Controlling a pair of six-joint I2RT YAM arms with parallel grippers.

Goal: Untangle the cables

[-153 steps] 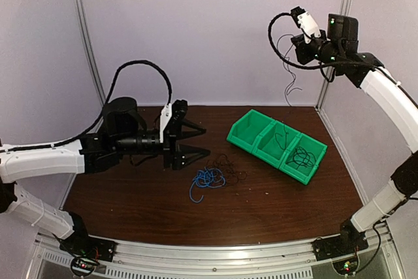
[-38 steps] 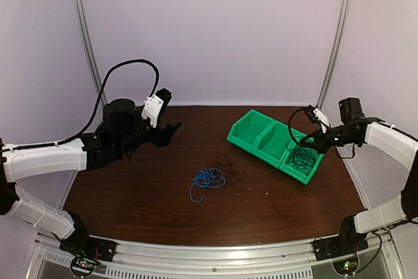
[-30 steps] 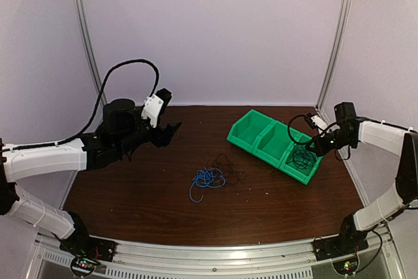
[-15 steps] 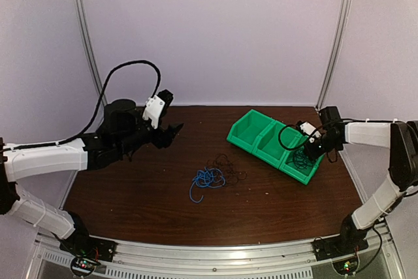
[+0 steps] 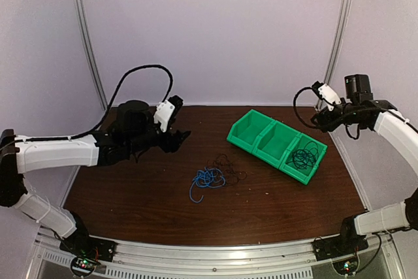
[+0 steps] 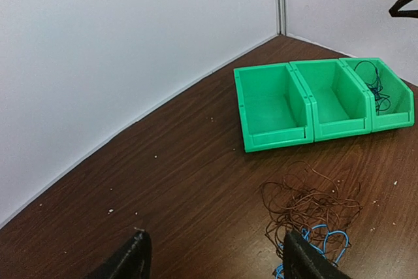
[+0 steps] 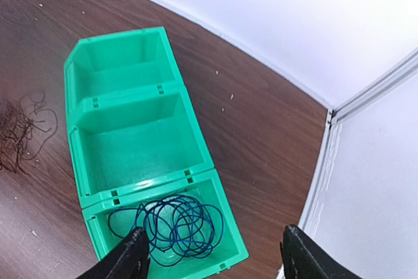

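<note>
So far, one dark blue coil of cable (image 7: 176, 227) lies in an end compartment of the green bin (image 7: 117, 37), the brown-and-blue tangle (image 5: 212, 174) remains on the tabletop (image 5: 130, 187) near the bin's other end, and the left gripper (image 6: 215, 253) and right gripper (image 7: 215, 246) are both spread wide, holding nothing.

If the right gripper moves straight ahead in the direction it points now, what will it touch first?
Probably the dark cable coil in the end compartment of the green bin, just ahead of the open right gripper. Depth is unclear; that compartment's rim might come first.
</note>
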